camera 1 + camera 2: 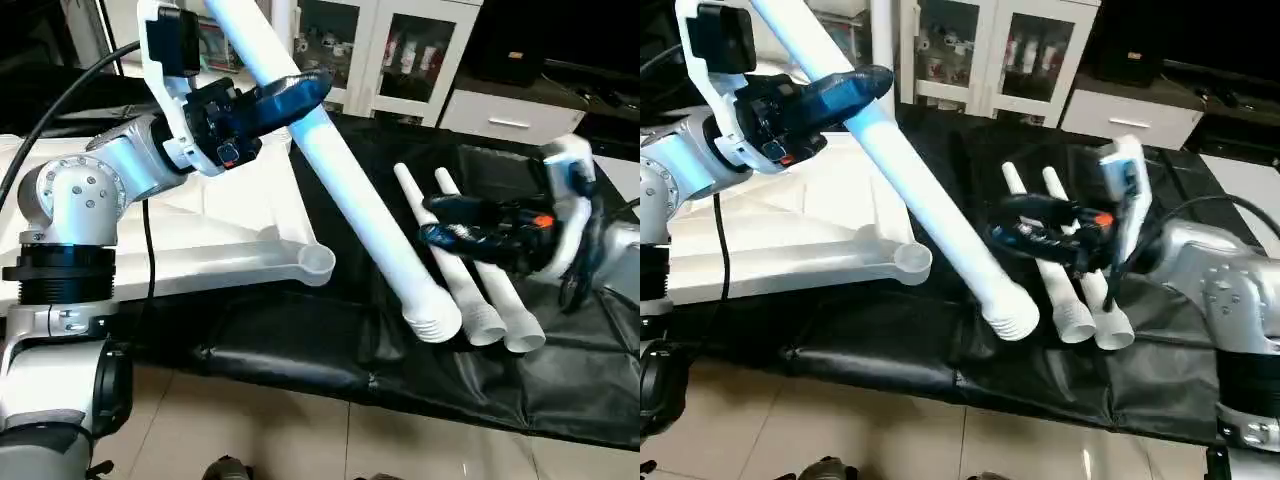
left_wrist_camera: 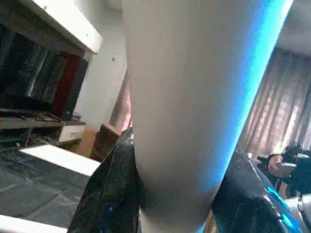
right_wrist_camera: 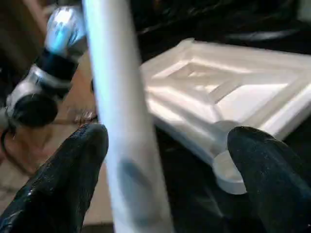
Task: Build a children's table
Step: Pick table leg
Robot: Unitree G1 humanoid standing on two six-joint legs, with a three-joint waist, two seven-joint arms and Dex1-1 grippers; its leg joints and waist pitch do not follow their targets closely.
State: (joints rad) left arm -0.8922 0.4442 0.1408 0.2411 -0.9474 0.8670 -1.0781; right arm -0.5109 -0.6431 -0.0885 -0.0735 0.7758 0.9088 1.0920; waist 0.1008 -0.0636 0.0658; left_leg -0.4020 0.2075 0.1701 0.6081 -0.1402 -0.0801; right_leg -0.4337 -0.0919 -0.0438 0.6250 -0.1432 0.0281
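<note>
My left gripper [image 1: 293,96] is shut on a long white table leg [image 1: 350,200] and holds it tilted in the air. The leg's ribbed end [image 1: 432,322] hangs low over the black sheet. In the left wrist view the leg [image 2: 194,97] sits between black fingers [image 2: 107,194]. The white table top [image 1: 230,220] lies underside up at the left, with a round corner socket [image 1: 318,262] near the held leg. Two more legs [image 1: 478,290] lie side by side at the right. My right gripper [image 1: 452,222] hovers open well above them. In its wrist view the fingers [image 3: 63,174] stand wide apart.
A black sheet [image 1: 300,350] covers the work surface, and tiled floor [image 1: 300,440] lies at its front edge. A white cabinet with glass doors [image 1: 390,50] and a white drawer unit [image 1: 510,115] stand behind.
</note>
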